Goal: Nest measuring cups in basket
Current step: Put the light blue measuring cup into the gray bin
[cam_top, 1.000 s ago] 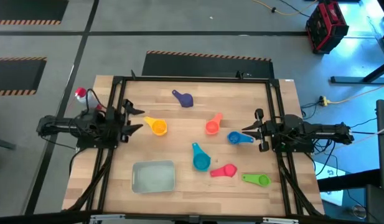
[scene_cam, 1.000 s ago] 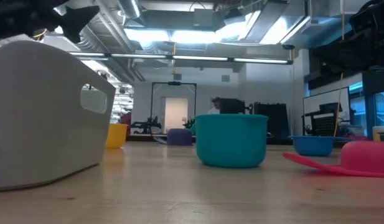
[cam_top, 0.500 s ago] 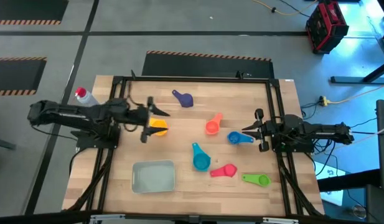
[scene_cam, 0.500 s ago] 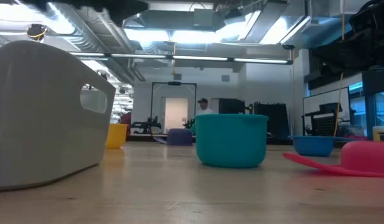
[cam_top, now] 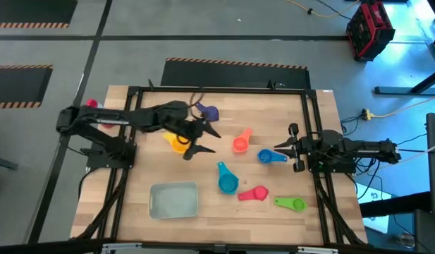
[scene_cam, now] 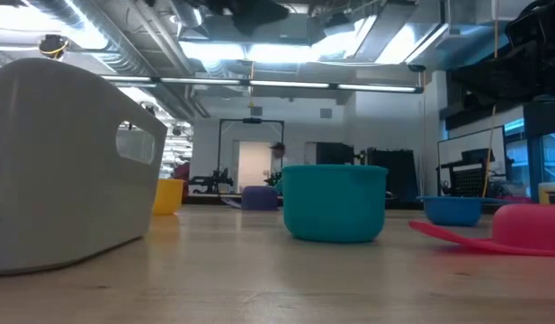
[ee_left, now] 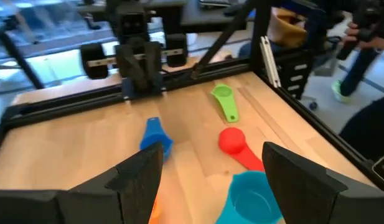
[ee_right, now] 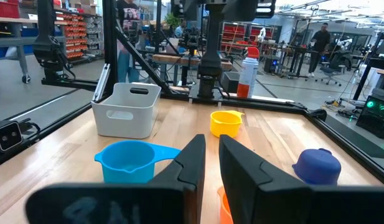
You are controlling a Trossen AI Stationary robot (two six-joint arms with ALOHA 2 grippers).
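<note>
Reaching much farther over the table than half a second ago, the left arm now stretches from the left edge toward the middle, and the left gripper [cam_top: 201, 140] hangs above the wood just beside the yellow cup [cam_top: 178, 144], with its fingers spread wide and nothing between them. From the left wrist view the two dark fingers [ee_left: 137, 176] frame the blue cup [ee_left: 155, 138], the pink cup [ee_left: 234, 142], the teal cup [ee_left: 248, 198] and the green cup [ee_left: 224, 99] farther off.

None of the cups has shifted. The purple cup [cam_top: 209, 111] lies near the far edge of the table, close behind the left arm. The orange cup [cam_top: 240, 142] sits near the middle, with the blue one just beside it on the right. The teal cup stands in front of them, the pink one next to it, and the green one near the front right corner. The basket [cam_top: 174, 200] rests at the front left, well apart from every cup, with nothing in it.

Unmoved at the right edge, the right gripper [cam_top: 281, 150] stays just beside the blue cup, its fingers nearly closed on nothing.
</note>
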